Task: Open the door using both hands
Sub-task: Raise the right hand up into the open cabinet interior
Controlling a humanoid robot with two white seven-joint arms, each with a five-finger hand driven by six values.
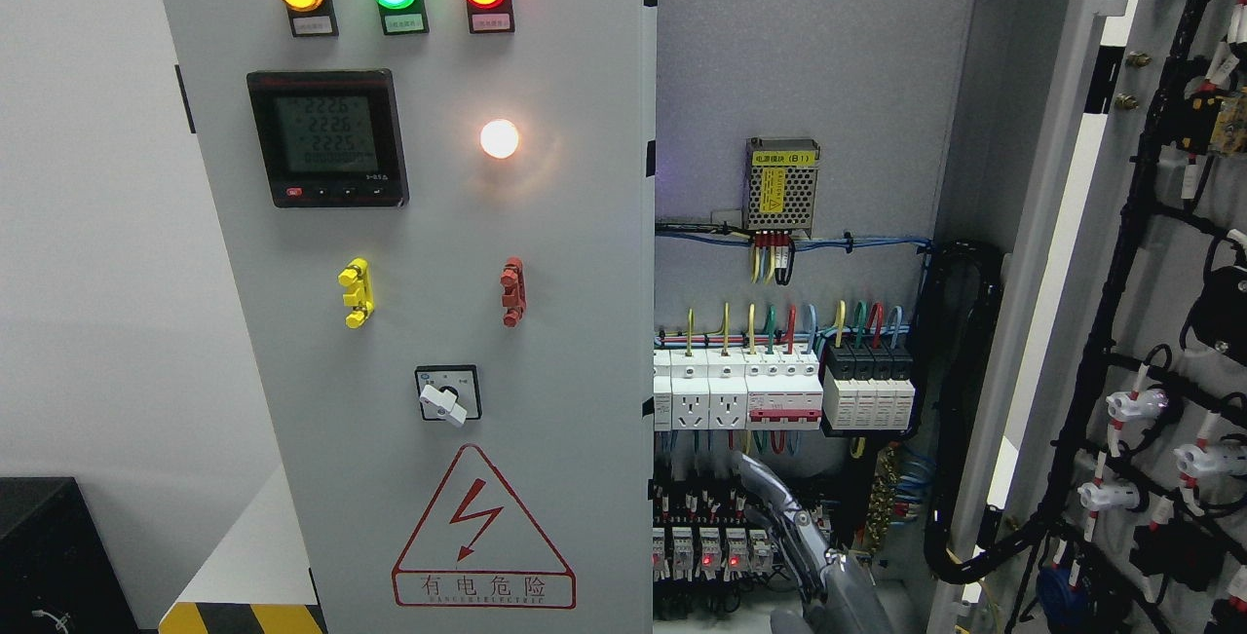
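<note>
Only one robot hand [779, 507] shows, rising at the bottom edge before the cabinet's open right half; its grip cannot be told. Right door [1184, 322] stands swung wide; left door [429, 322] is closed.

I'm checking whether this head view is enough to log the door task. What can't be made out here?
- Hand: its arm leaves the bottom edge near the middle, and it is the right one; blur hides its finger pose.
- Other hand: not in view.
- Right door: swung open, cut off by the right edge.
- Left door: closed; its labels under the lamps and the warning sign's small print are too small to read.
</note>
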